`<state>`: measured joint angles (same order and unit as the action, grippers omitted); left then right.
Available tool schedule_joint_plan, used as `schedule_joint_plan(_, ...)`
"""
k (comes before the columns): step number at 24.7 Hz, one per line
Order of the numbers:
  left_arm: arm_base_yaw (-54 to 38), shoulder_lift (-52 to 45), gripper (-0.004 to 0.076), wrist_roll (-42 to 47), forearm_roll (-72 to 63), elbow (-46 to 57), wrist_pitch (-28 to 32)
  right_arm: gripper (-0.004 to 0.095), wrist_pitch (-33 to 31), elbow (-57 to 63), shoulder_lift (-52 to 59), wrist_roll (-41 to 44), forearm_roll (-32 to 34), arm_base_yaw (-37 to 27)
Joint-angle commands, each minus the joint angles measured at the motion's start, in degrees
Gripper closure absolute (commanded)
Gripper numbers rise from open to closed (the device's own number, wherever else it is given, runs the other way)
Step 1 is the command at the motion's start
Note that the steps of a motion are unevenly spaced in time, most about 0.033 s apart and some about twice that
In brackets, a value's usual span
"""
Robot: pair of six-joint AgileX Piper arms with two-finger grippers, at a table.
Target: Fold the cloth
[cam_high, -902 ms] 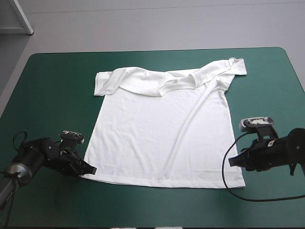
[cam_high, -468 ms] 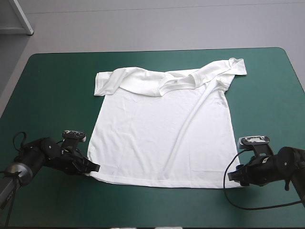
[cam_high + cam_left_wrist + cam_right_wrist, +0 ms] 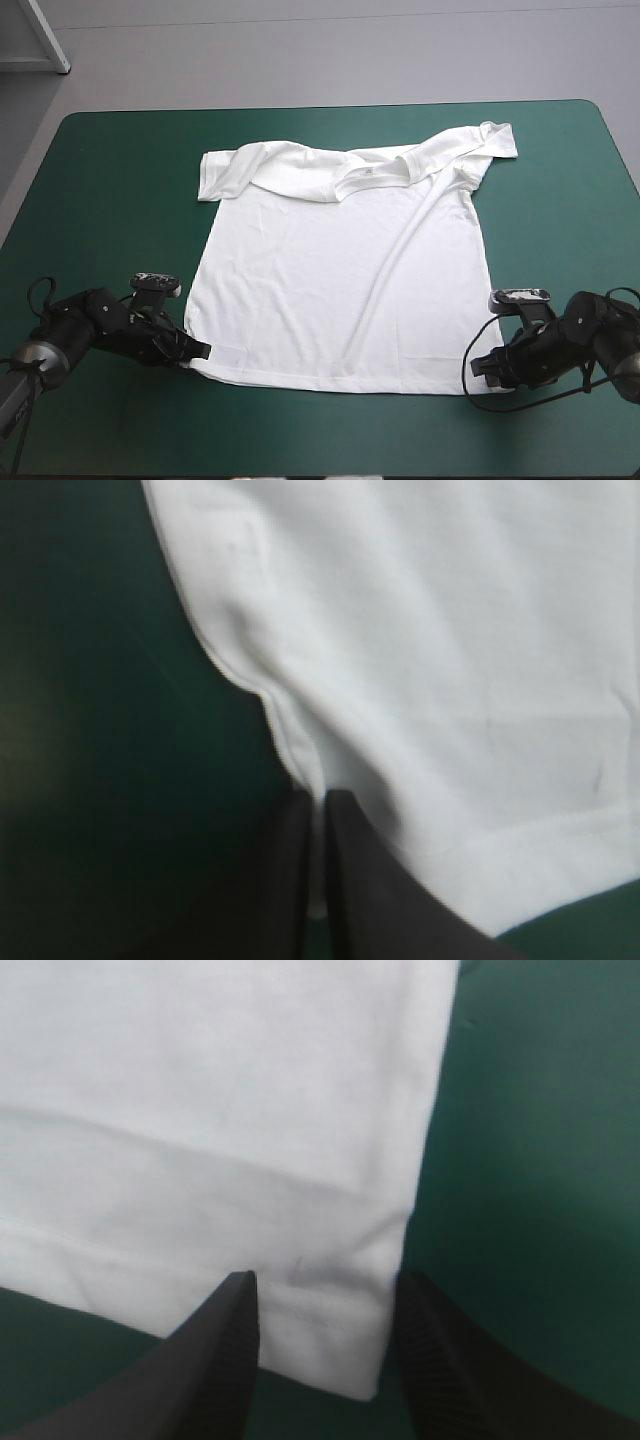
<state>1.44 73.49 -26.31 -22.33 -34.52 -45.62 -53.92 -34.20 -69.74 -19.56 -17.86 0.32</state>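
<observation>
While the left gripper point(image 3: 318, 798) clamps the lower-left hem corner of the T-shirt point(image 3: 330, 290), the right gripper point(image 3: 322, 1290) stands parted astride the lower-right corner. The T-shirt lies flat mid-frame, long axis vertical, collar toward the top.

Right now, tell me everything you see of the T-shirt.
The T-shirt is white, short-sleeved, soft fabric, spread flat on the teal-green cover, collar toward the far edge, with a long diagonal crease. The left gripper is shut on its near left corner; the right gripper's open fingers straddle the near right corner.
</observation>
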Motion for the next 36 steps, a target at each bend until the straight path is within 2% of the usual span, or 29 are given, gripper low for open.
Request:
schedule_joint_plan(1,0.5,0.5,0.0705,-0.2,-1.2,0.3,0.2,0.0612,0.6,0.1,-3.4,-3.5,-4.8,0.0)
schedule_joint_plan(6,0.5,0.5,0.0705,-0.2,-1.2,0.3,0.2,0.093,2.3,0.0,-4.1,-4.0,-4.2,0.0)
schedule_joint_plan(8,0.5,0.5,0.0705,-0.2,-1.4,0.3,0.5,0.0902,4.2,-0.1,-3.8,-3.7,-4.1,0.0)
schedule_joint_plan(14,0.5,-2.7,0.0705,-0.4,-3.9,-0.5,1.7,0.0904,8.5,-2.8,0.5,-3.6,-4.2,0.0)
schedule_joint_plan(21,0.5,-12.0,0.0705,-0.7,-8.9,-7.9,5.2,0.0905,10.9,-17.1,7.7,-6.4,-5.5,0.0)
schedule_joint_plan(25,0.5,-17.9,0.0705,-2.8,-10.0,-18.5,13.5,0.0905,14.5,-32.7,8.4,-11.4,-16.2,0.0)
schedule_joint_plan(26,0.5,-18.3,0.0705,-4.1,-9.7,-24.0,15.2,0.0905,15.4,-38.6,8.4,-14.9,-19.8,0.0)
schedule_joint_plan(28,0.5,-18.3,0.0705,-6.8,-9.8,-31.4,17.9,0.0905,17.9,-47.3,8.4,-19.1,-21.6,0.0)
schedule_joint_plan(33,0.5,-18.3,0.0705,-16.0,-11.5,-48.0,35.0,0.0905,28.3,-68.0,8.4,-26.2,-21.4,0.0)
schedule_joint_plan(36,0.5,-17.7,0.0705,-19.4,-11.3,-55.1,36.5,0.0908,31.1,-73.7,8.3,-28.0,-21.1,0.0)
